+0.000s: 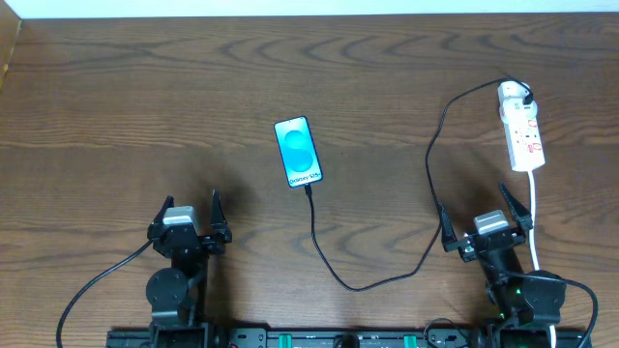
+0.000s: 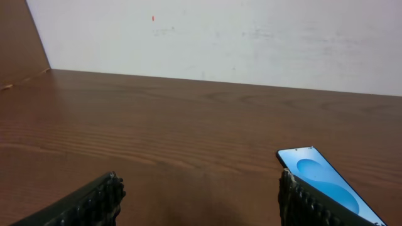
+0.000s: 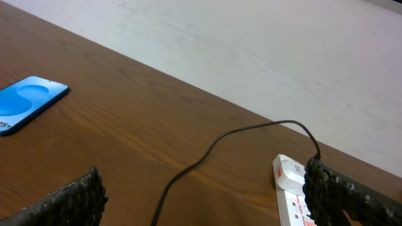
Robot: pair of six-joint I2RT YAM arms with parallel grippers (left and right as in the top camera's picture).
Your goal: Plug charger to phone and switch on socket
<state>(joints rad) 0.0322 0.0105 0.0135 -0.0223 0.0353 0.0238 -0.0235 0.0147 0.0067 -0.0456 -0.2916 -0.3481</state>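
The phone (image 1: 298, 151) lies flat mid-table, cyan screen up; it also shows in the left wrist view (image 2: 333, 187) and the right wrist view (image 3: 28, 100). The black charger cable (image 1: 387, 280) runs from the phone's bottom edge, loops toward me, then up to a white plug in the far end of the white socket strip (image 1: 520, 126), which also shows in the right wrist view (image 3: 290, 188). My left gripper (image 1: 191, 217) is open and empty, left of the phone and nearer me. My right gripper (image 1: 481, 215) is open and empty, just below the socket.
The socket's white cord (image 1: 535, 217) runs down past my right gripper toward the table's front edge. A white wall (image 2: 220, 37) stands behind the table's far edge.
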